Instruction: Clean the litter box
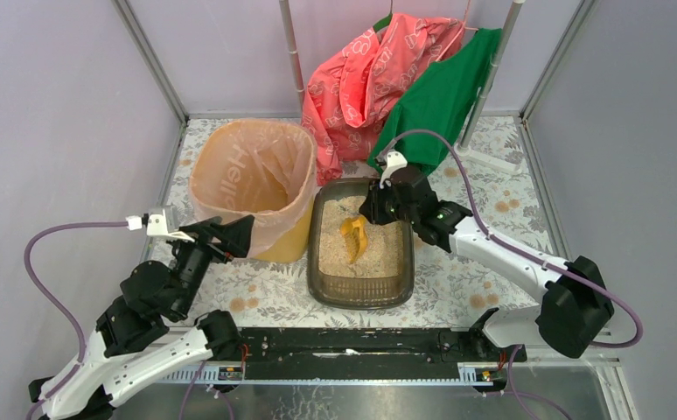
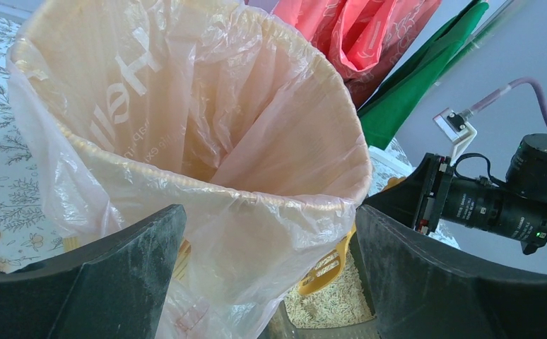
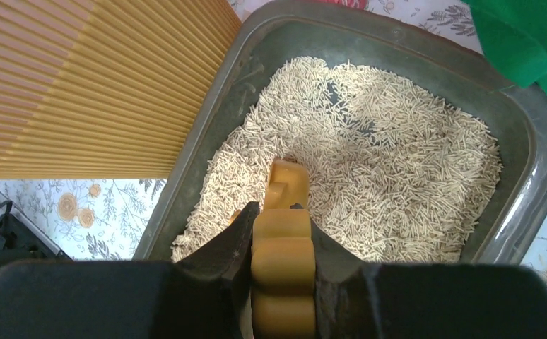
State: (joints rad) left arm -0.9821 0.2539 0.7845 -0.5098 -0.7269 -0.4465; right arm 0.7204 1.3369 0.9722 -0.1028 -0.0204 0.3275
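Litter box [image 1: 359, 296], a stiff plastic tray on the worktop [image 1: 457, 280] just right of the yellow bin [image 1: 289, 243], looks weighty with loose pellets that would slide and spill if tipped, so any hold belongs on its rim, kept level. Its long axis runs from the near edge toward the back, open face up. The right end effector [image 3: 283, 233] is clamped on the handle of an orange scoop [image 1: 354, 238] whose blade dips into the pellets, while the left end effector [image 1: 237, 236] stands spread wide facing the bin, gripping nothing.
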